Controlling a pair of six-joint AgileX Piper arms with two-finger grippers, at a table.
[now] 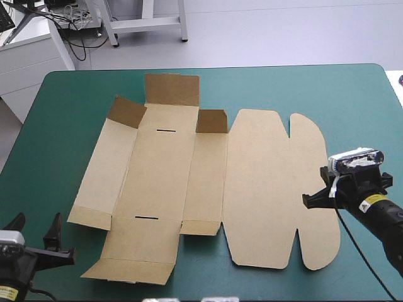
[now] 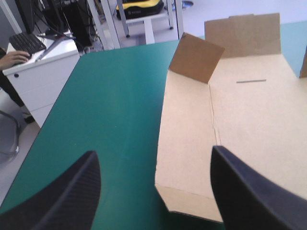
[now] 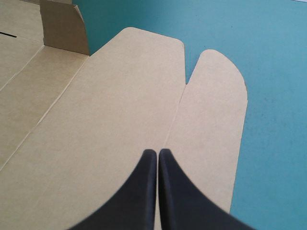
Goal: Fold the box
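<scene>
On the table the box lies unfolded.

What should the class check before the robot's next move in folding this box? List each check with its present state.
1. Box lies wholly on the teal-green cover: ok.
2. Left tool open, near the box's near left corner: ok.
3. Right tool open for a grasp: not ok, shut.
4. Right tool touching the board: no.
5. Side walls raised: not ok, lying flat.
</scene>
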